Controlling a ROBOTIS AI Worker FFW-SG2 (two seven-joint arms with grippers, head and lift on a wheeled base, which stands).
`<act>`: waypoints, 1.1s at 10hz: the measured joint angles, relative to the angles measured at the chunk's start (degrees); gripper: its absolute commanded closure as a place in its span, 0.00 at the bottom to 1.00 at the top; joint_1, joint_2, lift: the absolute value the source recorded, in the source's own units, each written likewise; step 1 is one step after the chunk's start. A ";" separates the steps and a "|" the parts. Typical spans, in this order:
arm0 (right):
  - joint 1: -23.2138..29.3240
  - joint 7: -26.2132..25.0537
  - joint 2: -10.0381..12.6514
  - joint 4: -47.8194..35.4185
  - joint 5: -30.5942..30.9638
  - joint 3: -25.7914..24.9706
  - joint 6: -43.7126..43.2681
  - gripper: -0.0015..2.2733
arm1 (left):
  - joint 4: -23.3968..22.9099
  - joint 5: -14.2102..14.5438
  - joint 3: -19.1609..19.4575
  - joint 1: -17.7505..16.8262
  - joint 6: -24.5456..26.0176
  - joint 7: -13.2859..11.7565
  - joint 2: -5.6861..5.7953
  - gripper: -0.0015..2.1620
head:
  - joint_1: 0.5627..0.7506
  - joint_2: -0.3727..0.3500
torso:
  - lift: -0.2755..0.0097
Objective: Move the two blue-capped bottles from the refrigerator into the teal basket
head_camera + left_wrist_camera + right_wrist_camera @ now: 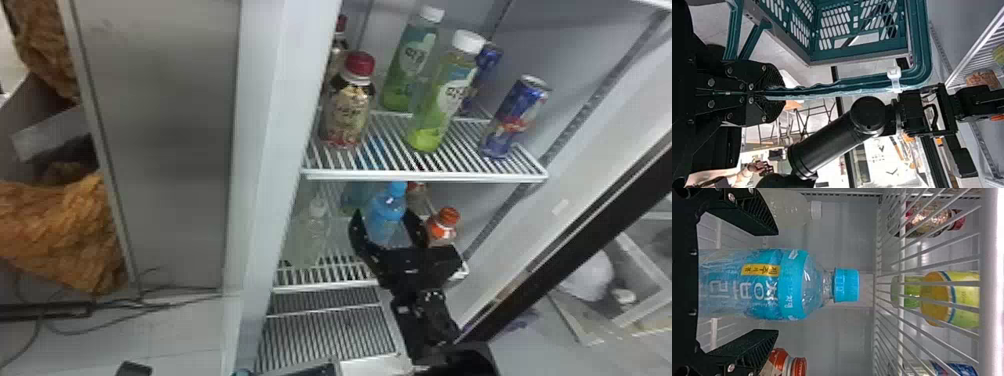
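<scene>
1. Head view: the refrigerator (267, 150) runs top to bottom through the middle, its lower shelf (325, 287) below centre.
2. Across the top of the left wrist view is the teal basket (920, 39); at left, the left gripper (781, 94) pinches a teal bar of it.
3. Right of centre, low in the head view, the right gripper (384, 215) has its fingers spread.
4. Between those fingers stands the front blue-capped bottle (385, 210), a gap either side, its cap beyond the fingertips.
5. Behind it, slightly left, is another blue bottle (355, 196).
</scene>
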 measured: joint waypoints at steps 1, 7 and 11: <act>-0.28 -0.02 -0.07 0.09 -0.17 0.10 0.14 0.12 | 0.08 0.05 -0.02 -0.03 0.00 0.00 0.00 0.55 | 0.70 0.03 | 0.46; 6.54 -0.13 0.01 -10.02 -0.30 -2.42 1.66 0.27 | 0.11 0.32 0.20 0.22 0.00 -0.07 -0.31 0.55 | 0.70 0.03 | 0.46; 14.66 -0.09 0.38 -20.22 -1.98 -4.00 3.26 0.27 | 0.11 0.35 0.33 0.49 0.00 -0.04 -0.38 0.55 | 0.70 0.03 | 0.46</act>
